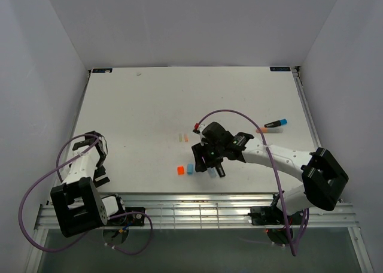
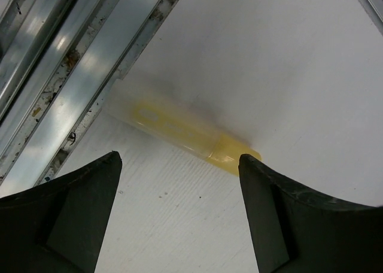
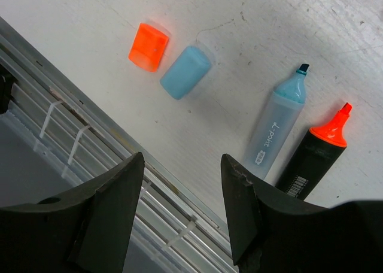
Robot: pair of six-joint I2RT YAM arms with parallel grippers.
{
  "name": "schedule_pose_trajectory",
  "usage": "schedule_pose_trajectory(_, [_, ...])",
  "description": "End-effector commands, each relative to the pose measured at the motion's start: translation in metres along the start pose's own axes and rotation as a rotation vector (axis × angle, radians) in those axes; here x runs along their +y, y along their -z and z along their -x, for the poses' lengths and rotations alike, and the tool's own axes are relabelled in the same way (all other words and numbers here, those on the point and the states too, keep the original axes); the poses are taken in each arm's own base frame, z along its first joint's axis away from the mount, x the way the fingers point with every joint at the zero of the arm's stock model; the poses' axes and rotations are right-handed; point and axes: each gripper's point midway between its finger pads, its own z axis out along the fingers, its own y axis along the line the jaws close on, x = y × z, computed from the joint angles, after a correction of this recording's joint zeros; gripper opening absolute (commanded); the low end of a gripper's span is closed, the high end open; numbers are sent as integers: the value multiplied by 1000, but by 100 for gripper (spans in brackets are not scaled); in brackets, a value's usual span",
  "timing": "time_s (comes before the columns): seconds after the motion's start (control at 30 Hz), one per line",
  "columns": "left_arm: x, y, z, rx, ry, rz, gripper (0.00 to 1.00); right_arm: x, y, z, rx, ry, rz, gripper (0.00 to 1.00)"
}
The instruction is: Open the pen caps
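The right gripper (image 3: pixel 182 160) hangs partly open and empty. The orange cap (image 3: pixel 148 46) and blue cap (image 3: pixel 186 72) lie together on the table (image 3: pixel 269 21) just beyond its fingertips, near two bare-tipped markers (image 3: pixel 278 126). Only the left wrist view shows a blurred yellow marker (image 2: pixel 179 129) ahead of the left gripper (image 2: pixel 179 160), wide open.

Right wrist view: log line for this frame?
right gripper open, empty | orange cap and blue cap off, side by side | blue highlighter, orange highlighter uncapped | left gripper open above yellow highlighter
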Motion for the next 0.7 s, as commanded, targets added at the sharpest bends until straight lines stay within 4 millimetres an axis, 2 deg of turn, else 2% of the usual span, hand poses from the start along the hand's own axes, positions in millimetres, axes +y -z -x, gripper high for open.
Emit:
schedule_pose_trajectory(0.0, [-24, -1, -2, 31, 392, -29, 90, 9, 3, 5, -28, 6, 40, 61])
schedule_pose_trajectory(0.3, [-27, -10, -7, 36, 403, -34, 90, 8, -5, -1, -13, -2, 49, 61])
schedule_pose_trajectory(0.67, [-32, -15, -4, 45, 431, -40, 90, 10, -12, -5, 6, -5, 74, 61])
